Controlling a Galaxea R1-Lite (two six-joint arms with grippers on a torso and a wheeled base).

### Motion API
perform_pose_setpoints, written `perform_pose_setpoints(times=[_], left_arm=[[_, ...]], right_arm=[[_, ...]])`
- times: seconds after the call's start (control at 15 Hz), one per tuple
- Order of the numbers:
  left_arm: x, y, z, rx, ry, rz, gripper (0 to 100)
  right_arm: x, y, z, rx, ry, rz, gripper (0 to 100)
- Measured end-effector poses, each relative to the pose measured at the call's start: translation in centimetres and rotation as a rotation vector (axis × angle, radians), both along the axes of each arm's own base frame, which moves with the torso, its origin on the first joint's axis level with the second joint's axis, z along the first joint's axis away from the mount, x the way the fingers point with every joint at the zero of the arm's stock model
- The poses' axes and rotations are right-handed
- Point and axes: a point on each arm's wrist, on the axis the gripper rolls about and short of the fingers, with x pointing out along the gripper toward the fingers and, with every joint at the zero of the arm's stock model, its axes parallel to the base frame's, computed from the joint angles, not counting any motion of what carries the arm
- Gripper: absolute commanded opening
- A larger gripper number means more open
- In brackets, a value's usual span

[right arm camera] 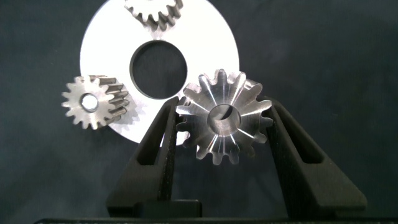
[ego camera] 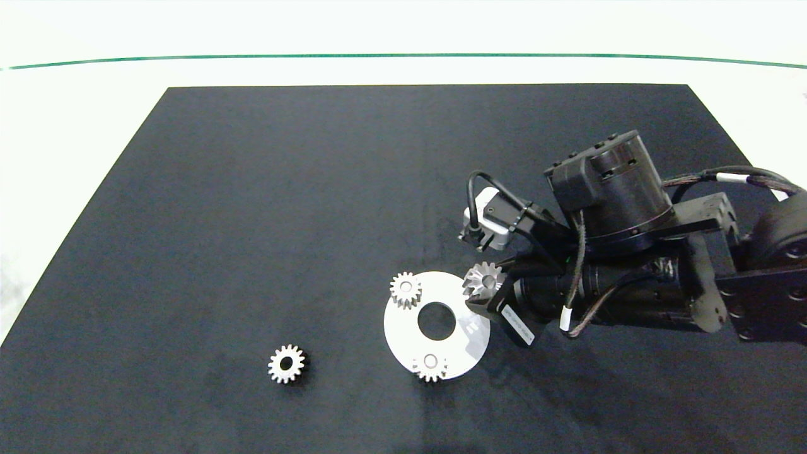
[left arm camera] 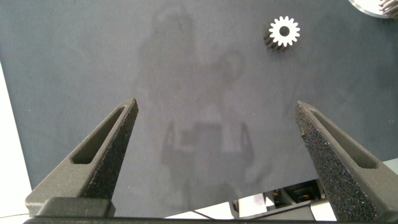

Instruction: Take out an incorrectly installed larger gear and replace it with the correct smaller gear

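Note:
The larger gear, shiny with long pointed teeth, sits between the fingers of my right gripper, which is shut on it at the right edge of the white disc. Whether the gear rests on the disc or hangs just above it I cannot tell. The smaller gear lies loose on the black mat, left of the disc. My left gripper hangs open over bare mat, short of that gear, and is outside the head view.
Two small gears sit on the disc around its centre hole. The black mat covers most of the white table. A green line runs along the far side.

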Motion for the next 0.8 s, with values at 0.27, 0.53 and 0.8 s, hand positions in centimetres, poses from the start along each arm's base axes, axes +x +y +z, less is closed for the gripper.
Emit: perform_pose_setpoints(times=[0.27, 0.53, 0.8], left_arm=[[0.0, 0.0, 0.0, 0.001, -0.001, 0.002, 100], [-0.1, 0.0, 0.1, 0.001, -0.006, 0.005, 100], [-0.2, 0.0, -0.1, 0.002, -0.007, 0.003, 100]], right_arm=[[-1.3, -1.7, 1.6, -0.010, -0.010, -0.031, 25], [-2.0, -5.2, 2.2, -0.020, -0.002, -0.116, 25], [-1.4, -9.0, 1.5, -0.025, 0.022, -0.247, 25]])
